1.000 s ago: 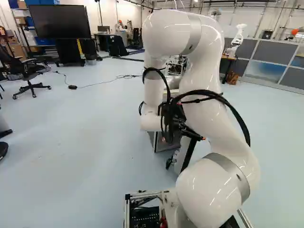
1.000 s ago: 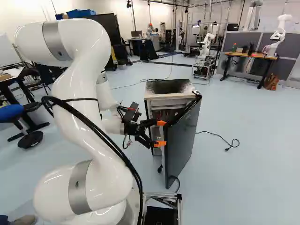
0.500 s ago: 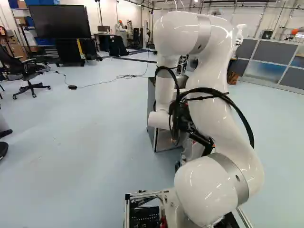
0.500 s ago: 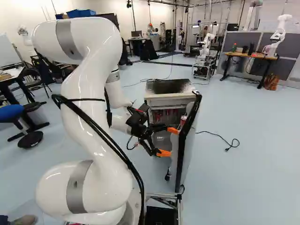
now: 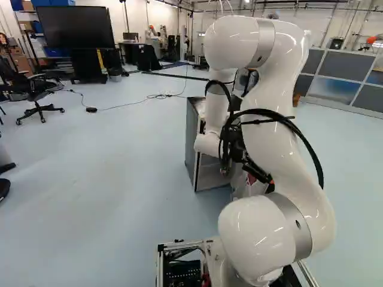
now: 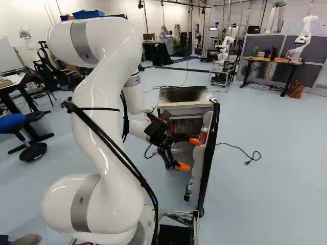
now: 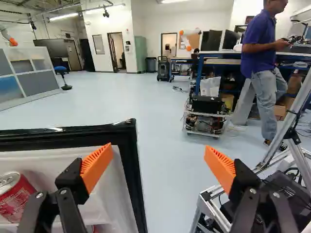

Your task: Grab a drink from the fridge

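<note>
Could jolt red can (image 7: 15,198), inside open fridge door (image 7: 132,165) below its top edge, by nudging door with 1 finger. Could snag door rim by closing out of line. Note end effector (image 7: 158,151) spread wide, nothing between 2 fingers; cannot tell if touching door.

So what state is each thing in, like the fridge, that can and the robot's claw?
Fridge: upright
Fridge door: swung open
Red can: upright in the door, not gripped
Gripper: open, empty
Arm: bent, reaching toward the fridge door
Large screen: dark
</note>
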Motion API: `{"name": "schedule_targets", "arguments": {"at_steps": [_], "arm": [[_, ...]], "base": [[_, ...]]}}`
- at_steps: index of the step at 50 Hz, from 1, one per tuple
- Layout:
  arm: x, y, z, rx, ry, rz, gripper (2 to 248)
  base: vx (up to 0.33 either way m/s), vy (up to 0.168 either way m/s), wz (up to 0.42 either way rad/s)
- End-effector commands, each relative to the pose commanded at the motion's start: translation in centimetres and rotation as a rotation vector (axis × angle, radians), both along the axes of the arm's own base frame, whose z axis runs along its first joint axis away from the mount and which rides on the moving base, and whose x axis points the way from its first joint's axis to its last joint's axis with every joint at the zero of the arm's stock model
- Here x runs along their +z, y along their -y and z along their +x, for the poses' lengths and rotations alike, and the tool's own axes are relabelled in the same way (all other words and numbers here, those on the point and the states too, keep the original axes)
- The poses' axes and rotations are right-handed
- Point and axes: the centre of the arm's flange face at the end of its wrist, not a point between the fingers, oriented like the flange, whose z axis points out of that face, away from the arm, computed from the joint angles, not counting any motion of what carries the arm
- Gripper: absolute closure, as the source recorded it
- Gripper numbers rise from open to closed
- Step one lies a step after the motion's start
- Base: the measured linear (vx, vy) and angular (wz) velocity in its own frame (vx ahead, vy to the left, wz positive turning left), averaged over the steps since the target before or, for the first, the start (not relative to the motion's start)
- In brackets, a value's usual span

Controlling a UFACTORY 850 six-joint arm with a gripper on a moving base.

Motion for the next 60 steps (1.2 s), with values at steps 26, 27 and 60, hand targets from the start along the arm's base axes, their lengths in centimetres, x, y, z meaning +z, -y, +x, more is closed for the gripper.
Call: {"name": "schedule_targets", "arguments": {"at_steps": [26,27,60], "arm": [[0.9,4.5,2.8,-0.119,0.081,0.0,3],[1.0,4.7,2.9,-0.124,0.085,0.0,3],[1.1,9.2,6.8,-0.14,0.215,0.076,3]], "base": [[0.0,0.0,0.0],[0.0,0.0,0.0],[0.0,0.0,0.0]]}}
